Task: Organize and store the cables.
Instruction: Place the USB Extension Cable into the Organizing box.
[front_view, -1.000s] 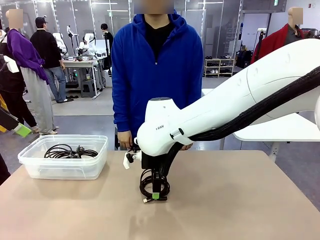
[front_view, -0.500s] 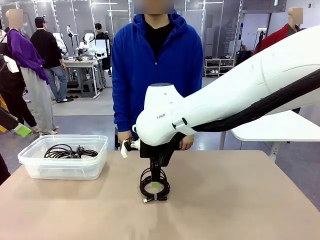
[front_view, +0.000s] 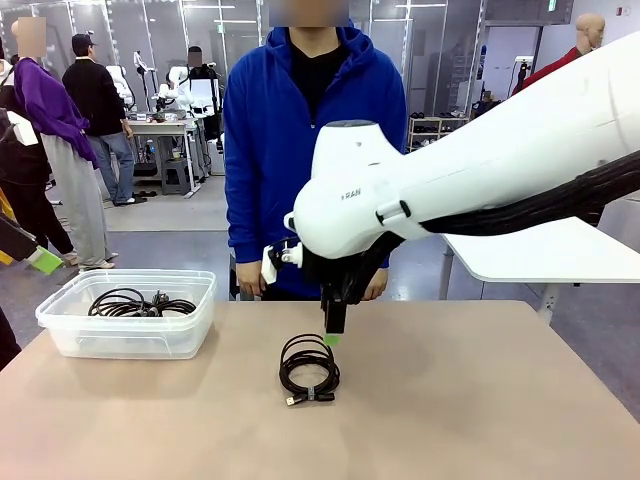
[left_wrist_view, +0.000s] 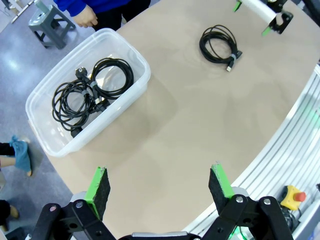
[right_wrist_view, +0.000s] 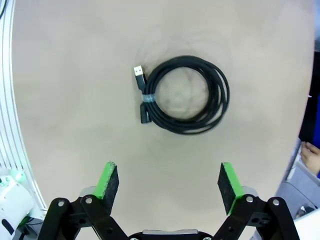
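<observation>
Front view, item one: coiled cable (front_view: 309, 367), thin black cord bound with a small tie, slim USB-type connector at its near-left side, lying flat near the middle of the surface (front_view: 480, 400), free of any contact. Change noted: a second ago the right tool (front_view: 331, 338) stood down inside this coil with its pads at the cord; it has since lifted clear and now hangs well above the coil, jaws spread wide and holding nothing, as the right wrist view confirms with the whole coil (right_wrist_view: 185, 95) lying loose below the parted pads. Judgement: the coil has stayed where it was, so it remains to be stored. Item two: clear plastic bin (front_view: 60, 318) at the left edge of the surface, holding further black cables (front_view: 135, 302), some with chunky plugs. Left tool (left_wrist_view: 159, 186), seen in the left wrist view high above the near-left part of the surface, released and empty. Person in blue hoodie (front_view: 300, 130) stands at the far edge. Writing: small dark lettering on the right arm's white housing (front_view: 350, 195), too small to read with certainty.
</observation>
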